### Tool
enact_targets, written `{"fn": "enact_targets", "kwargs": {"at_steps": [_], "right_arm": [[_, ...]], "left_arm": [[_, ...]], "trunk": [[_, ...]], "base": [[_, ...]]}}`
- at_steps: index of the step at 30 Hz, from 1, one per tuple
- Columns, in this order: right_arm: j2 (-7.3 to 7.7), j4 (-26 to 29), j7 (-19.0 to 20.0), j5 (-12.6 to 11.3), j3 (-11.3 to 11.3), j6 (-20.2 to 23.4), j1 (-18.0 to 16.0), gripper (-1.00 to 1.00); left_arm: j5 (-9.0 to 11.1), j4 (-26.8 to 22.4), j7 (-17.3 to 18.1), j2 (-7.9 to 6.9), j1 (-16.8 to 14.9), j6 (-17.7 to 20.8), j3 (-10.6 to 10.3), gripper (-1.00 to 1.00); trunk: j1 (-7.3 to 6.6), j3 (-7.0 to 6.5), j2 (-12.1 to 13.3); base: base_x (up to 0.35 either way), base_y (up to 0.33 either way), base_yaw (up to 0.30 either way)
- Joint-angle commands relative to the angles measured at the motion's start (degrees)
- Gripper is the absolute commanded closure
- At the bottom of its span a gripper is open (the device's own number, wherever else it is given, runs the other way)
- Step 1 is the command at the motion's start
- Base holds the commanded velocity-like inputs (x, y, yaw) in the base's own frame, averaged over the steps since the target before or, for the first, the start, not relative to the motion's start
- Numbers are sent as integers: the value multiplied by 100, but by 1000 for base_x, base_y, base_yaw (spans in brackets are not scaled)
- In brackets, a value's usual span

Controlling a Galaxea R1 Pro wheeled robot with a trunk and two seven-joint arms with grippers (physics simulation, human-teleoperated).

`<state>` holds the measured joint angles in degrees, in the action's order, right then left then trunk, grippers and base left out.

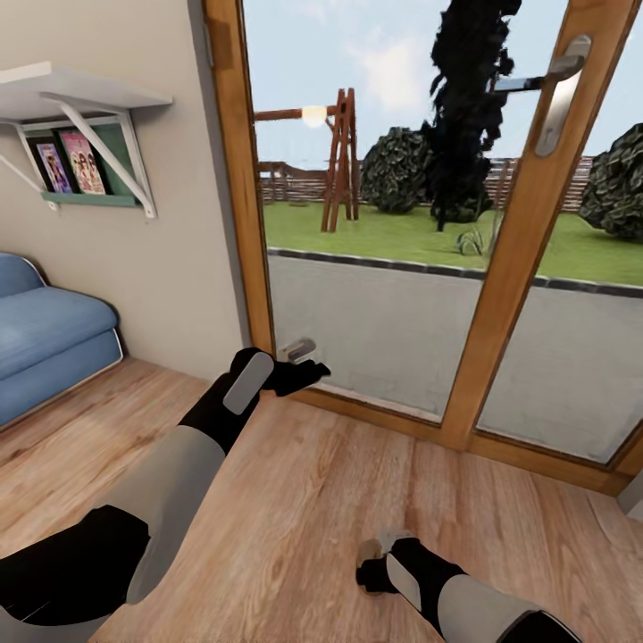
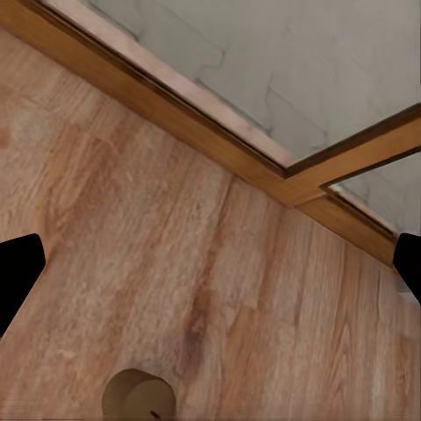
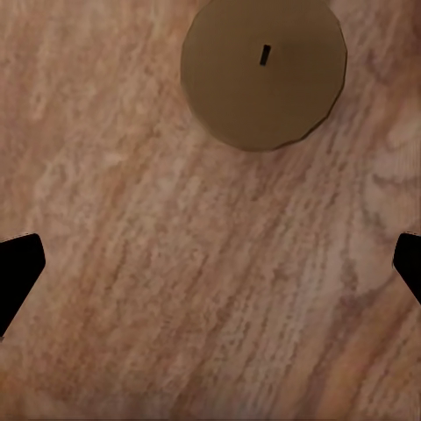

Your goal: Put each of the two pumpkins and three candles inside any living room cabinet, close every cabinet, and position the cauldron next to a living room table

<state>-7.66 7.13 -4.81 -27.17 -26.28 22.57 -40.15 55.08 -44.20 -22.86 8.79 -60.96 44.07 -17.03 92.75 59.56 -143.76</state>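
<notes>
One candle (image 3: pixel 263 70), a stubby tan-brown cylinder with a dark wick slit, stands on the wooden floor and is seen from above in the right wrist view. My right gripper (image 3: pixel 210 272) hangs open over the floor just beside it, fingertips (image 3: pixel 17 272) spread wide with nothing between them. In the head view that gripper (image 1: pixel 371 572) is low at the centre, and the candle (image 1: pixel 386 539) peeks out from behind it. My left gripper (image 1: pixel 305 368) reaches toward the door's base, open (image 2: pixel 210 272), and its wrist view catches the same candle (image 2: pixel 139 396). Pumpkins, cabinet, cauldron and table are out of view.
A glass door with a wooden frame (image 1: pixel 500 268) and a metal handle (image 1: pixel 563 89) closes off the front, with a garden beyond it. A blue sofa (image 1: pixel 45 339) stands at the left under a wall shelf (image 1: pixel 80 98) holding books. Wooden floor (image 1: pixel 295 500) spreads around the arms.
</notes>
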Motion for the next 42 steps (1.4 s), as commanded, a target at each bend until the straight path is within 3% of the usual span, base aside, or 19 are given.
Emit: {"fn": "enact_targets", "kwargs": {"at_steps": [1,19,24,30,42], "right_arm": [[1,11,-38,-60,-44,23,-1,-100],[1,7,-38,-60,-44,20,-1,-100],[1,7,-38,-60,-44,20,-1,-100],[1,7,-38,-60,-44,20,-1,-100],[1,4,-38,-60,-44,20,0,-100]], "left_arm": [[64,-8,-54,-3,-4,4,-11,-100],[65,-10,-52,-1,-4,14,-11,-100],[65,-21,-50,-2,0,13,-11,-100],[65,-506,-69,-5,-4,-1,-16,-100],[79,-762,-63,-14,-4,63,-11,-100]], "trunk": [[1,28,-4],[47,427,-28],[47,427,-28],[47,427,-28],[47,427,-28]], "base": [[0,0,0],[0,0,-43],[0,0,-8],[23,0,-1],[297,0,0]]}}
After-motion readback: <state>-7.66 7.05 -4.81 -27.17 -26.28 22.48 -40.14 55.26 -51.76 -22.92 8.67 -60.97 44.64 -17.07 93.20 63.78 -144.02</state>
